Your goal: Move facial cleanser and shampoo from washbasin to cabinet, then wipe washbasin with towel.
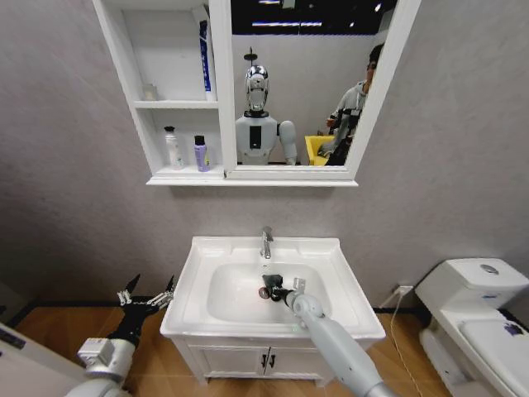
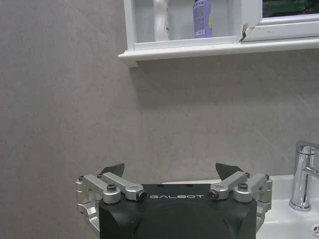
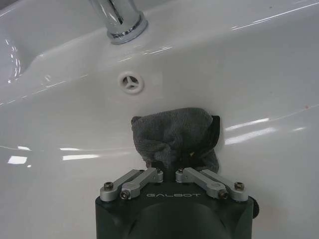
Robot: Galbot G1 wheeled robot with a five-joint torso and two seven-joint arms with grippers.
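My right tool (image 1: 269, 289) is down inside the bowl of the washbasin (image 1: 331, 252), clamped on the towel (image 3: 174, 137), which bunches out just ahead of its closed fingers and presses against the white ceramic. In the right wrist view the round overflow hole (image 3: 131, 82) sits just beyond the towel, and past that stands the base of the chrome tap (image 3: 119, 20). From the head view the tool sits directly in front of the tap (image 1: 266, 242), near the middle of the bowl. My left tool (image 1: 147, 296) hangs beside the washbasin's left edge, out over the floor, with its fingers spread wide and nothing between them. Well above and ahead of it, on the lowest shelf of the cabinet (image 1: 186, 178), stand a white bottle (image 1: 173, 149) and a purple bottle (image 1: 201, 154) side by side; the left wrist view shows both, white bottle (image 2: 161, 22) and purple bottle (image 2: 202, 19).
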